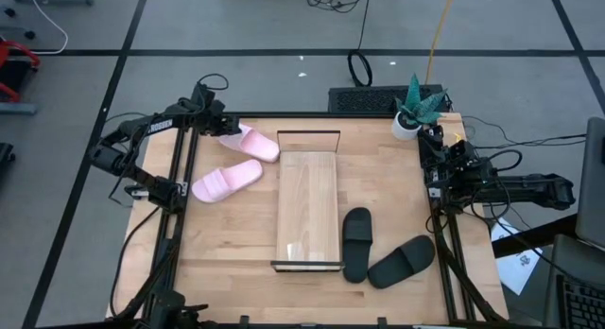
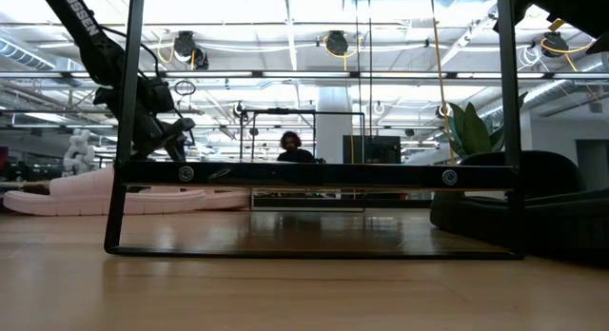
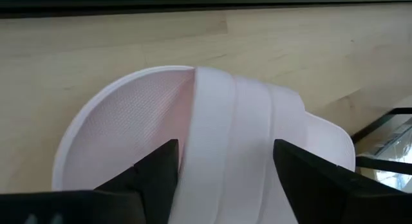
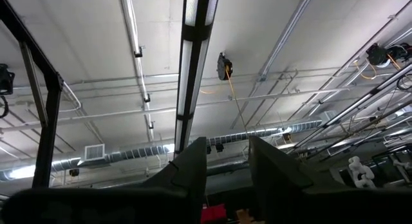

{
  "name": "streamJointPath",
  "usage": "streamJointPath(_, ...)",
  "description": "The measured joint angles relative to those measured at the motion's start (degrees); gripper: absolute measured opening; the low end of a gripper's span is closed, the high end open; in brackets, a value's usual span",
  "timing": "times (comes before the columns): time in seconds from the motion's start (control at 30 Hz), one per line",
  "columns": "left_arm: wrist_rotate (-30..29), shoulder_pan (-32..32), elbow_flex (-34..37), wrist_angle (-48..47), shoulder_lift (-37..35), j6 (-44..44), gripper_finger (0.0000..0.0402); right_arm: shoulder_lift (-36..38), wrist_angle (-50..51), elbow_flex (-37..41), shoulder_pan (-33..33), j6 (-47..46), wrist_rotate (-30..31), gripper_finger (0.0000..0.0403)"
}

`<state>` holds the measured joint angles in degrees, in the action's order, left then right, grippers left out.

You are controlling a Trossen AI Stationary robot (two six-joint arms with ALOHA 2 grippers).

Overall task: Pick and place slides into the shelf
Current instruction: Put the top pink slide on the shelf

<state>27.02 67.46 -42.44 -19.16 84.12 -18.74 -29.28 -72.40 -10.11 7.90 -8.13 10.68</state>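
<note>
Two light pink slides lie at the table's far left: one (image 1: 251, 141) by the far edge, the other (image 1: 227, 181) nearer. My left gripper (image 1: 225, 129) is over the far one, open. In the left wrist view its fingers (image 3: 158, 172) stand on either side of that slide's wide strap (image 3: 232, 140), and the sole rests flat on the table. The shelf (image 1: 308, 211) lies along the table's middle. Two black slides (image 1: 356, 244) (image 1: 402, 261) lie on their soles right of its near end. My right gripper (image 4: 226, 179) is open at the table's right edge, pointing at the ceiling. My left gripper comes at the far pink slide slanting down from above. One finger is over the footbed (image 3: 129, 121) and one at the strap's other side (image 3: 293, 121), so the fingers span the strap. I cannot tell whether they touch it.
A potted plant (image 1: 411, 112) stands at the table's far right corner, with a dark box (image 1: 373, 100) beyond the far edge. Bare tabletop lies between the nearer pink slide and the shelf. In the low view a person (image 2: 291, 146) shows far behind the table.
</note>
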Motion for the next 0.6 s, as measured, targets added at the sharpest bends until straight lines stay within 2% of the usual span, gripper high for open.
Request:
streamJointPath(0.13,0.15,0.02,0.0,-0.21,0.0,0.89,0.0189,0.0,0.0,0.0,0.0,0.0,0.0,0.0107)
streamJointPath(0.47,1.35,0.14,0.0,-0.4,0.0,2.11,0.0024,0.0,0.02,0.0,0.0,-0.14,0.02,0.0107)
streamJointPath(0.6,1.63,1.09,0.0,-0.22,0.0,2.02,0.0007,0.0,0.02,0.0,0.0,-0.14,0.02,0.0107)
